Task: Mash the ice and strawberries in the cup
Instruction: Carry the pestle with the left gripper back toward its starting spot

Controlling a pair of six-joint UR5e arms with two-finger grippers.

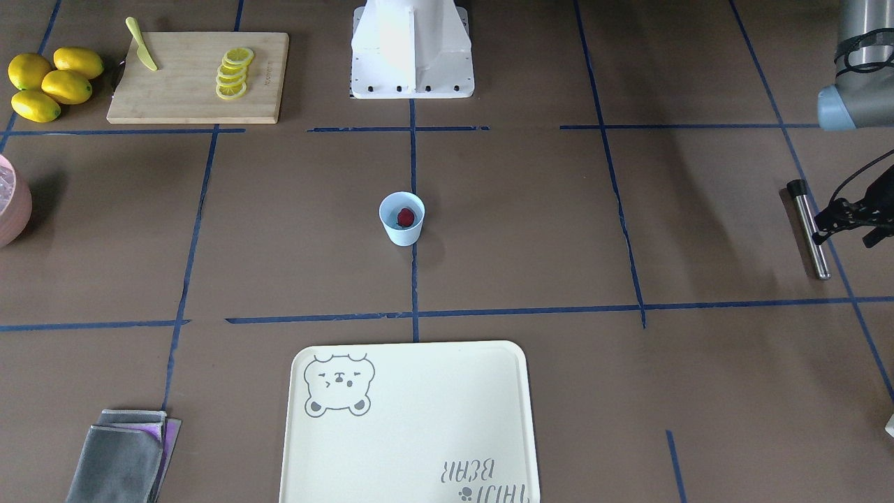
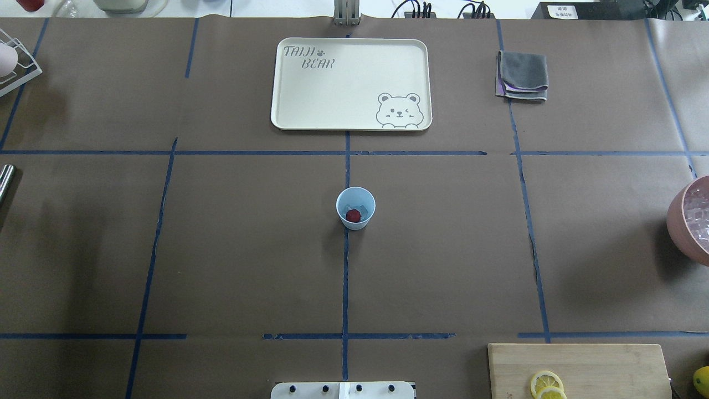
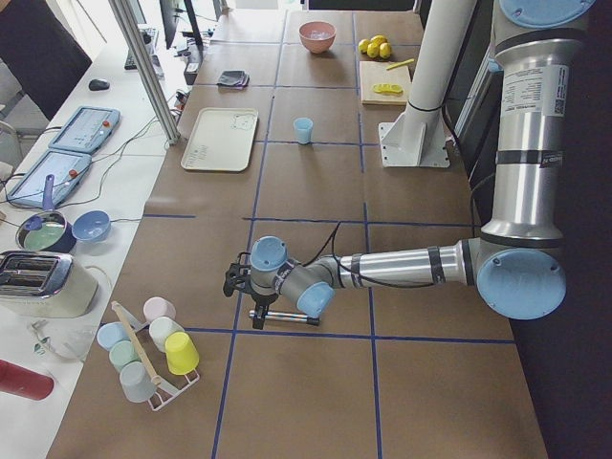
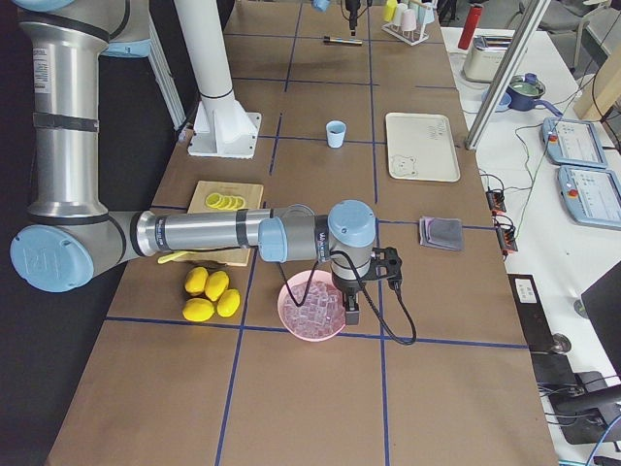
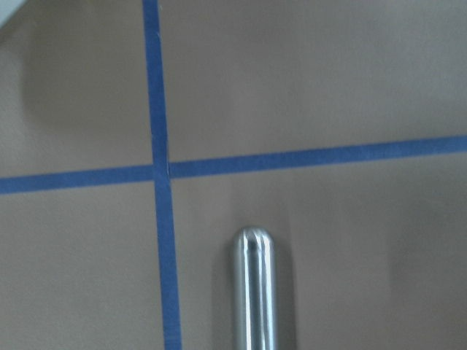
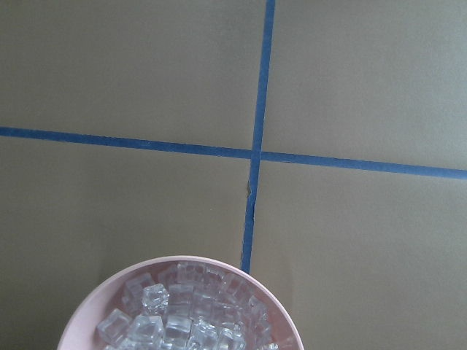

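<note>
The light-blue cup stands upright at the table's centre. A dark-red strawberry lies inside it, and it also shows in the overhead view beside pale ice. My left gripper hovers at the table's left end beside a steel rod. The left wrist view shows only the rod's rounded end, but the jaws stand open. My right gripper hangs over the pink bowl of ice cubes; it is open.
A cream tray lies beyond the cup. Folded grey cloths lie to its right. A cutting board holds lemon slices and a yellow knife, with lemons beside it. A cup rack stands at the left end.
</note>
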